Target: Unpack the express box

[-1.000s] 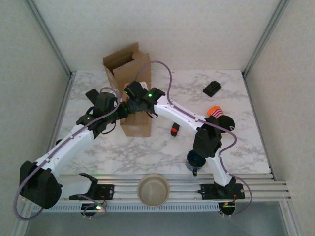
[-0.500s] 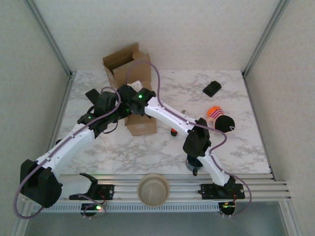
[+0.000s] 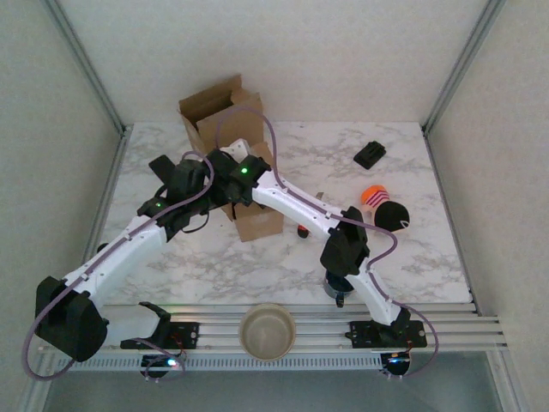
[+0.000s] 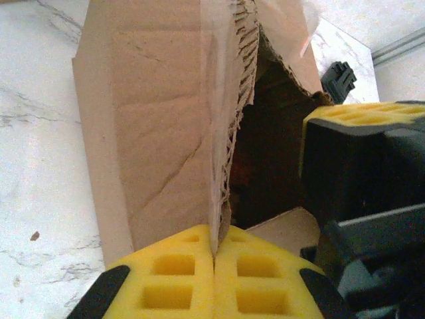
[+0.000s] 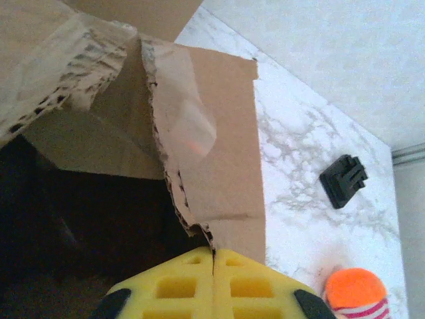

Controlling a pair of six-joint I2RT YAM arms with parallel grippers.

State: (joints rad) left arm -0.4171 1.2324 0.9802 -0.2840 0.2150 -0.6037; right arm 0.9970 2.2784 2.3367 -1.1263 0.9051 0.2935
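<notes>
The express box (image 3: 259,220) is a brown cardboard carton with torn, open flaps, at the table's left middle. My left gripper (image 3: 208,184) is shut on the box's torn left wall edge; in the left wrist view its yellow pads (image 4: 214,249) pinch the cardboard (image 4: 153,119). My right gripper (image 3: 230,190) is shut on the opposite wall; in the right wrist view the pads (image 5: 213,256) clamp the ragged edge of that panel (image 5: 222,153). The box's inside is dark and its contents are hidden. The right arm's yellow finger pad (image 4: 352,114) shows beside the opening.
A black block (image 3: 370,154) lies at the back right. An orange and black striped toy (image 3: 384,206) and a small red and black item (image 3: 303,229) lie right of the box. A dark cup (image 3: 337,287) sits under the right arm; a beige bowl (image 3: 267,330) rests at the near rail.
My right gripper turned at the box's wall and shut from open. The box's near end shifted a little to the right. The left gripper kept its grip.
</notes>
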